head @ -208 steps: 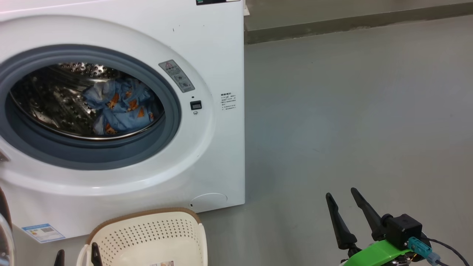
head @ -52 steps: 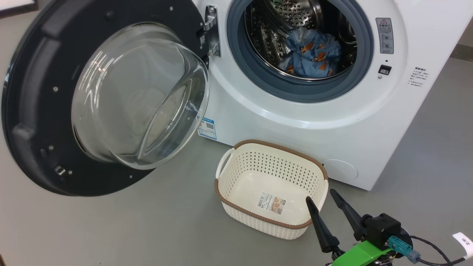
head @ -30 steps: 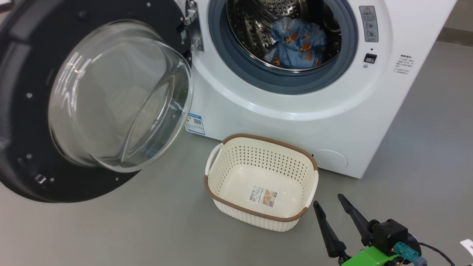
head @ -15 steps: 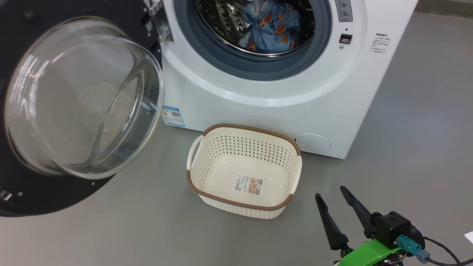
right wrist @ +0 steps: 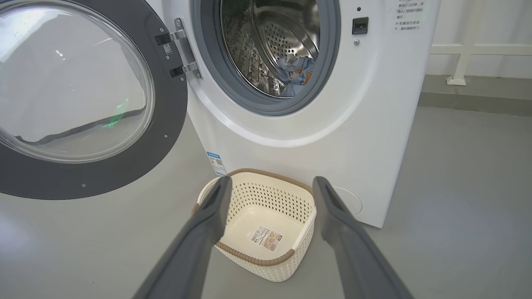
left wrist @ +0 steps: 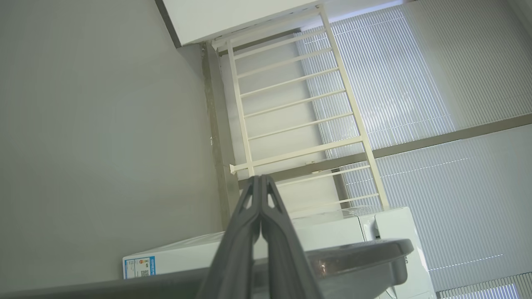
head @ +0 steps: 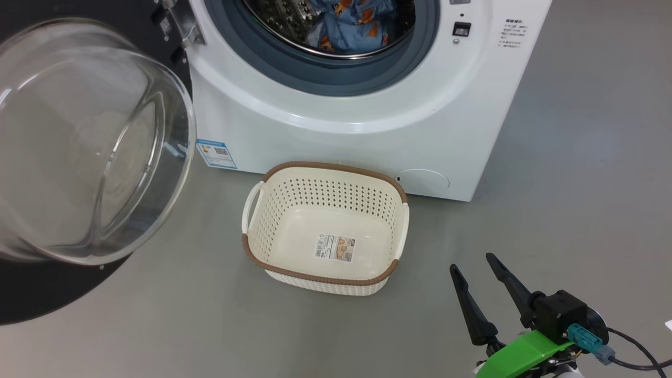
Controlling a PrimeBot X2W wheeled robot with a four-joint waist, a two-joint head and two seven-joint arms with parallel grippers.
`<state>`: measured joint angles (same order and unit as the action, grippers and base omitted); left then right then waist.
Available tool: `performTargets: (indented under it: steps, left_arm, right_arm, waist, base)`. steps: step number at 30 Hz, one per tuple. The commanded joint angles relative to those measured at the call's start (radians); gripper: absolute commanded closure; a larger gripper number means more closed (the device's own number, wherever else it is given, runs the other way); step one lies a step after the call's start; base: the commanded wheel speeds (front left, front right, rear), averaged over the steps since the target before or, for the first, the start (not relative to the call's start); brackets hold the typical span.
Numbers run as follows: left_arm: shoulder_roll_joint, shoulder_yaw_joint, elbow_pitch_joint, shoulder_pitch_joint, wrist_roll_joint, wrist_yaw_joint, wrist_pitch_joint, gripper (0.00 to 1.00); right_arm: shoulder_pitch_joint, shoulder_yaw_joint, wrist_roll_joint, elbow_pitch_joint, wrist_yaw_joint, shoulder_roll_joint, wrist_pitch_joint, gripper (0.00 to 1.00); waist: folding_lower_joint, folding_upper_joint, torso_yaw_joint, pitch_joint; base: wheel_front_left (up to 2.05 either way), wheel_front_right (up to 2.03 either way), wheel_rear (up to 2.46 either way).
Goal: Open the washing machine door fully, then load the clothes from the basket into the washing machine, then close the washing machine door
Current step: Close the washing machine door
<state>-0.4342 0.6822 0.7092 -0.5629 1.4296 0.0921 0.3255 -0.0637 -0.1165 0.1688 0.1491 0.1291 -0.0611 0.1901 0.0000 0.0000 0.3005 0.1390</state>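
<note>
- washing machine [head: 357,136]: smooth, glossy white panels; drum [right wrist: 266,45] of perforated bright steel; gasket [head: 325,79] of matt grey rubber.
- washing machine door [head: 94,147]: clear glass bowl, dark rim.
- basket [head: 325,202]: cream perforated plastic, brown woven-look rim.
- clothes [head: 349,26]: soft printed cloth.
- floor [head: 577,184]: matt grey.

The head camera looks steeply down from high up onto the grey floor [head: 577,184], with the small cream-white perforated plastic basket [head: 325,197] near mid-frame and the big white front-loading washing machine [head: 357,147] cropped at the top. The right wrist camera sits lower and faces nearly level past the right gripper [right wrist: 271,179]. It shares the basket, the washer and the round black-rimmed glass door [head: 94,147] with the head camera. The left wrist camera is rolled sideways, close to the door's rim, facing a white railing [left wrist: 291,104] and pale blinds [left wrist: 436,83].
</note>
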Motion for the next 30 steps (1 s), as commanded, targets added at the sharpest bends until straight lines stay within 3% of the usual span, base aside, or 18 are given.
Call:
performTargets:
  steps: [1,13,22,30]
  left_arm:
    - [-0.073,0.015,-0.017,-0.025,0.005,0.014,0.013,1.0]
    - [-0.065,-0.03,-0.008,-0.02,0.008,0.0,0.106,1.0]
    - [-0.044,-0.062,-0.085,0.033,0.08,-0.046,0.328,1.0]
    - [0.015,-0.06,-0.245,0.124,0.181,-0.093,0.51,1.0]
  right_arm:
    - [-0.034,-0.025,-0.01,-0.03,0.002,0.0,-0.004,0.0]
    - [-0.038,-0.024,-0.005,-0.031,0.002,0.0,-0.008,0.0]
    - [-0.033,-0.02,0.007,-0.019,0.002,0.004,-0.005,0.0]
    - [-0.04,-0.027,0.015,-0.004,0.002,0.007,0.004,0.0]
  waist:
    - [0.0,0.0,-0.009,0.007]
    - [0.0,0.0,-0.021,0.018]
    - [0.0,0.0,-0.013,0.024]
    - [0.0,0.0,-0.011,0.027]
  base:
    - [0.0,0.0,0.0]
    - [0.0,0.0,0.0]
    - [0.0,0.0,0.0]
    - [0.0,0.0,0.0]
